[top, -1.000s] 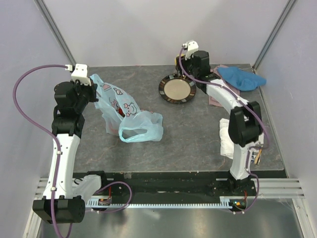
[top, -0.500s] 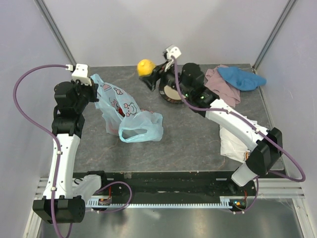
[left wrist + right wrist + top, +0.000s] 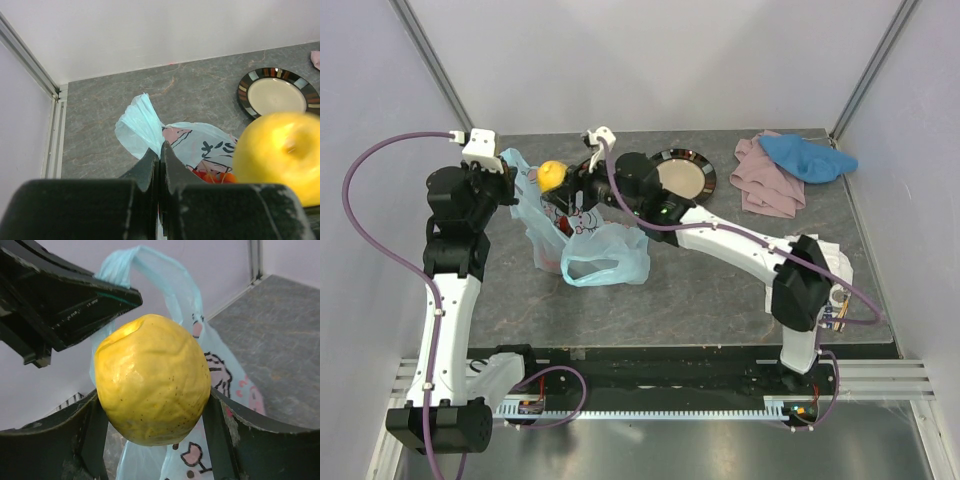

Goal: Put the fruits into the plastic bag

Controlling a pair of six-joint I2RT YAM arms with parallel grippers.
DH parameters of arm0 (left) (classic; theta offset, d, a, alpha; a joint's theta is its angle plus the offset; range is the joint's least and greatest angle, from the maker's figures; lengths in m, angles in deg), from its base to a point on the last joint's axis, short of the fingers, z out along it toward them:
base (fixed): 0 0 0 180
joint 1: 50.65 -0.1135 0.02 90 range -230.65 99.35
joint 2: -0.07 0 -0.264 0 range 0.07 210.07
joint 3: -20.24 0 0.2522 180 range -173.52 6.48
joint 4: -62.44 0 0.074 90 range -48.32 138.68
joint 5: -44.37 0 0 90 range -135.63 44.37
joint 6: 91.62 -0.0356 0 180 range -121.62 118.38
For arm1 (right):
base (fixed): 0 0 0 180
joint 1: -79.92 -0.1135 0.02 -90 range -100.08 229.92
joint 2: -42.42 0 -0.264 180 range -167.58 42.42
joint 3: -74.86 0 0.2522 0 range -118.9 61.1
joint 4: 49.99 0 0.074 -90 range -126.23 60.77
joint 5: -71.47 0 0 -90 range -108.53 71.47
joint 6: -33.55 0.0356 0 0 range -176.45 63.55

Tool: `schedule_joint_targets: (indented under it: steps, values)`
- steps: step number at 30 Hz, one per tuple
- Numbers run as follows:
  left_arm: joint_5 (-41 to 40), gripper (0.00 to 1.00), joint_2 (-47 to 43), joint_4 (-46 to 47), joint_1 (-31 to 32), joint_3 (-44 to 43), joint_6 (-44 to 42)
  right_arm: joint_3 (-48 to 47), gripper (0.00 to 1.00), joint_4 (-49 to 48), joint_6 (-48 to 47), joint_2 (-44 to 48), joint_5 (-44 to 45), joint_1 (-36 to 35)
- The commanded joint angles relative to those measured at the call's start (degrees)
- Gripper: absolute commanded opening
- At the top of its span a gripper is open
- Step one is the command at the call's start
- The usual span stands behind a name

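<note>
A yellow lemon (image 3: pixel 551 174) hangs in the air over the light-blue plastic bag (image 3: pixel 595 250), with my right gripper (image 3: pixel 560 180) shut on it. In the right wrist view the lemon (image 3: pixel 152 380) fills the space between both fingers (image 3: pixel 220 415), and the printed bag (image 3: pixel 220 370) lies just behind it. My left gripper (image 3: pixel 508 190) is shut on the bag's handle and holds it up. The left wrist view shows that gripper (image 3: pixel 160 150) pinching the blue film (image 3: pixel 145 130), with the lemon (image 3: pixel 280 155) close at the right. Red and orange fruits (image 3: pixel 215 176) show inside the bag.
A dark-rimmed beige plate (image 3: pixel 708 172) sits behind the right arm. A blue cloth (image 3: pixel 810 158) lies on a pink cloth (image 3: pixel 765 190) at the back right. A white cloth (image 3: pixel 838 262) lies by the right edge. The left wall is close to the left arm.
The right arm has swung left from the plate, carrying the lemon across to the bag's raised opening. The left arm and the bag have stayed put.
</note>
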Motion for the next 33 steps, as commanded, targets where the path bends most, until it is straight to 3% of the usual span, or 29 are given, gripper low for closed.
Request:
schedule_joint_targets:
  steps: [1, 9, 13, 22, 29, 33]
  values:
    - [1.1, 0.02, -0.84, 2.3, 0.17, -0.06, 1.1, -5.67, 0.43, -2.08, 4.17, -2.68, 0.49, -1.96]
    - [1.45, 0.01, -0.84, 2.3, 0.18, -0.15, 1.02, -18.76, 0.44, 11.28, 3.11, -11.11, 7.42, -3.54]
    - [1.54, 0.02, -0.93, 2.12, 0.18, -0.15, 1.19, -19.56, 0.43, 18.39, 2.94, -12.09, 14.01, -3.63]
    - [1.89, 0.02, -1.01, 2.21, 0.18, -0.24, 1.19, -25.54, 0.47, 30.53, -1.72, -15.86, 19.38, -5.74]
    - [1.98, 0.02, -0.84, 2.21, 0.18, -0.24, 1.28, -23.61, 0.52, 34.75, -2.78, -16.48, 21.58, -6.53]
    - [1.98, 0.02, -1.02, 2.12, 0.17, -0.33, 1.28, -15.72, 0.54, 35.19, -2.78, -12.63, 24.82, -6.53]
